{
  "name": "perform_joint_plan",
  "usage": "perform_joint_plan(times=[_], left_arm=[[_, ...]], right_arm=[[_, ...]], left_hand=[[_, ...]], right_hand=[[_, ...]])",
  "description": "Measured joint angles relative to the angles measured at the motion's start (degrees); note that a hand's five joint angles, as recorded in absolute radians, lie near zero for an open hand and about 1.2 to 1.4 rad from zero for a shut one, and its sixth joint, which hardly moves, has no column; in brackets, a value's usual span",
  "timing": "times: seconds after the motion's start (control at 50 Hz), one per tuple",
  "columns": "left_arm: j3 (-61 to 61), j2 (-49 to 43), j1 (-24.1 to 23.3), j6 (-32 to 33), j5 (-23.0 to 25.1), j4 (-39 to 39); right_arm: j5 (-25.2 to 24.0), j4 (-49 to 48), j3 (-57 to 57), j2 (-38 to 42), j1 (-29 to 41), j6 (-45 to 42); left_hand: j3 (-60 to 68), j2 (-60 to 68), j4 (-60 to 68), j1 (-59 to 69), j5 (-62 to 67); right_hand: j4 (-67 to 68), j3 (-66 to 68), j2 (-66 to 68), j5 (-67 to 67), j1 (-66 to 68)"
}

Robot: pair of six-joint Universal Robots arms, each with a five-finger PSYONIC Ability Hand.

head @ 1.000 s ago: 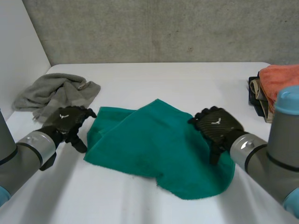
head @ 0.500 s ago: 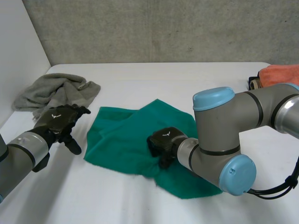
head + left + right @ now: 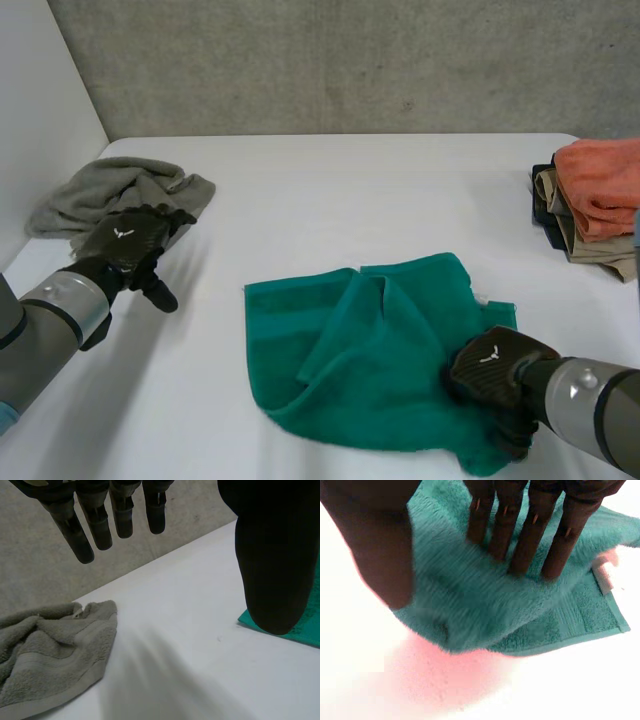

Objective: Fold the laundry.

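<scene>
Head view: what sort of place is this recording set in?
Probably a lab or test bench rather than a home: a white table against a plain concrete wall, with a green towel, a crumpled grey towel and a stack of folded cloths on it as laundry.

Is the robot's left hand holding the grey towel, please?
No, the left hand hangs empty with straight fingers, and the grey towel lies apart from it.

Fuzzy terry green towel [image 3: 370,370], nubbly grey towel [image 3: 110,195], smooth matt table [image 3: 380,190]
</scene>
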Motion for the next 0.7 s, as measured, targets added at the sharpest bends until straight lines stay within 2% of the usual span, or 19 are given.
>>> perform_joint_plan(times=[0.02, 0.04, 0.06, 0.1, 0.22, 0.34, 0.46, 0.6, 0.64, 0.7], left_arm=[[0.09, -0.43, -0.05, 0.01, 0.37, 0.23], [0.22, -0.95, -0.11, 0.02, 0.9, 0.46], [0.31, -1.28, -0.13, 0.04, 1.31, 0.58], [0.44, -1.91, -0.17, 0.07, 2.36, 0.68], [0.75, -3.58, -0.31, 0.15, 5.9, 0.77], [0.41, -3.63, -0.58, 0.14, 7.22, 0.68], [-0.01, -2.91, -0.67, 0.12, 7.02, 0.44], [-0.56, -1.58, -0.79, -0.01, 6.97, 0.18], [-0.71, -1.18, -0.82, -0.04, 6.99, 0.15], [-0.8, -0.88, -0.87, -0.09, 7.02, 0.16]], right_arm=[[-0.02, -0.09, 0.05, -0.21, -0.07, -0.15], [-0.13, -1.36, -0.34, -1.12, -0.24, -0.34], [-0.16, -2.27, -0.83, -1.4, -0.21, -0.06], [-0.21, -4.54, -2.24, -1.8, -0.09, 1.0], [-0.44, -11.41, -8.46, -2.08, 0.78, 5.37], [-0.54, -13.65, -16.69, 3.95, 3.68, 6.05], [-0.58, -13.25, -25.69, 15.65, 7.64, -0.53], [-2.22, -13.0, -31.34, 25.21, 9.39, -8.64], [-3.11, -12.97, -33.13, 28.34, 9.41, -10.88], [-3.71, -12.93, -35.42, 31.71, 9.3, -12.97]], left_hand=[[0.0, 0.0, 0.0, 0.0, 0.0], [0.0, 0.0, 0.0, 0.0, 0.0], [0.0, 0.0, 0.0, 0.0, 0.0], [0.0, 0.0, 0.0, 0.0, 0.0], [0.0, 0.0, 0.0, 0.0, 0.0], [0.0, 0.0, 0.0, 0.0, 0.0], [0.0, 0.0, 0.0, 0.0, 0.0], [0.0, 0.0, 0.0, 0.0, 0.0], [0.0, 0.0, 0.0, 0.0, 0.0], [0.0, 0.0, 0.0, 0.0, 0.0]], right_hand=[[-3.41, -3.44, -3.42, -2.42, -3.4], [-21.1, -21.04, -21.0, -21.28, -19.02], [-25.75, -26.17, -25.62, -25.59, -22.23], [-26.91, -27.1, -26.07, -26.38, -22.33], [-26.96, -27.1, -26.07, -26.38, -22.33], [-26.96, -27.1, -26.07, -26.38, -22.33], [-26.96, -27.1, -26.07, -26.38, -22.33], [-26.73, -26.87, -25.86, -26.1, -22.17], [-23.93, -23.91, -23.2, -22.84, -19.64], [-6.14, -6.05, -4.95, -4.99, -1.84]])
